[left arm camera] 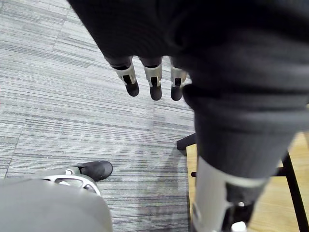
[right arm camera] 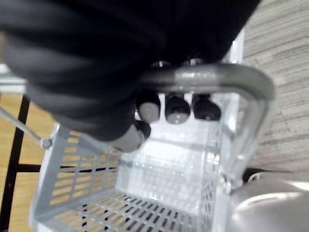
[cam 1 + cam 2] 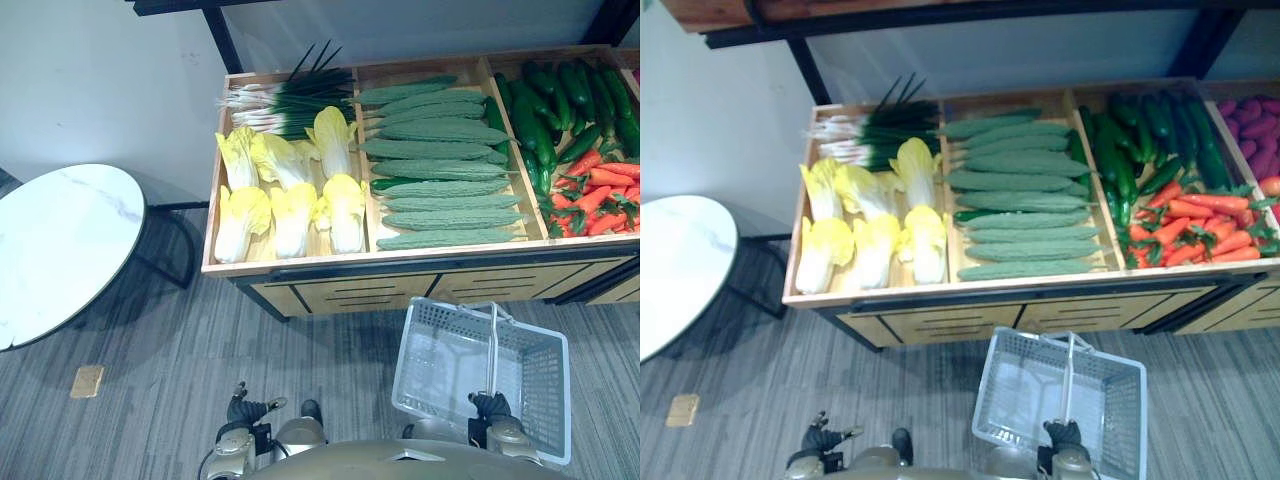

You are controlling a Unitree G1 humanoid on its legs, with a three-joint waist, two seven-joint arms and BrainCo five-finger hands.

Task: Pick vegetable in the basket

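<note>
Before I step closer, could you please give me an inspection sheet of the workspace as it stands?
Surface: wooden display stand with dividers, stocked.
Job's things: white plastic mesh basket, no vegetable inside; on the stand, yellow-white cabbages, green spring onions, ridged pale green gourds, dark green cucumbers, red-orange tapered vegetables.
Clutter: small tan block on the grey striped carpet.
Robot hands: left robot hand hangs open over the carpet; right robot hand curled round the basket's metal handle.
Cables: black cable looping along the left arm near the hand.
Surroundings: round white marble-top table to the stand's left; white wall behind.
</note>
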